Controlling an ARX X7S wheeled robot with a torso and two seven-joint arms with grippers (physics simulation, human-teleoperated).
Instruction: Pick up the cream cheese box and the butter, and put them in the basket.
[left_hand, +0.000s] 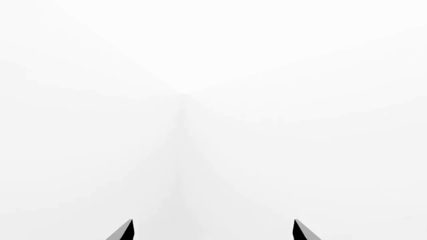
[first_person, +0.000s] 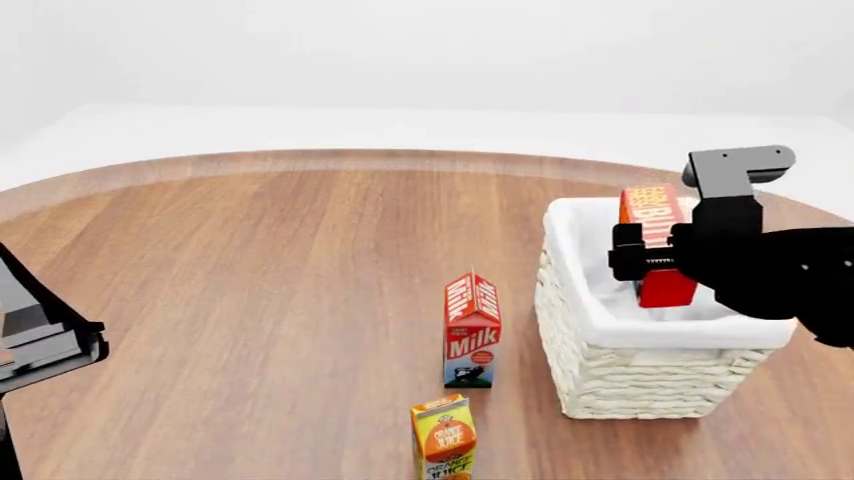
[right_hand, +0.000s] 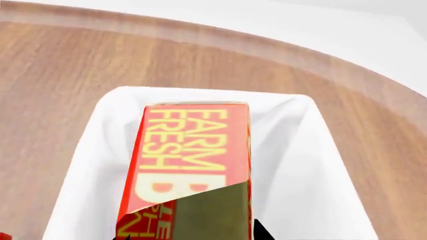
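The butter (first_person: 650, 208), a red-orange box with yellow "Farm Fresh" lettering, is held upright by my right gripper (first_person: 654, 255), its lower end down inside the basket (first_person: 627, 385). In the right wrist view the butter (right_hand: 193, 150) fills the middle, with the right gripper (right_hand: 191, 235) shut on its sides above the basket's white cloth liner (right_hand: 293, 165). My left gripper (left_hand: 213, 230) is open and empty, facing only blank white. The cream cheese box shows in no view; the basket's floor is mostly hidden.
A red milk carton (first_person: 471, 330) stands just left of the basket. An orange juice carton (first_person: 445, 440) stands nearer the front edge. The round wooden table (first_person: 267, 260) spreads to the left. Part of my left arm (first_person: 40, 345) shows at the left edge.
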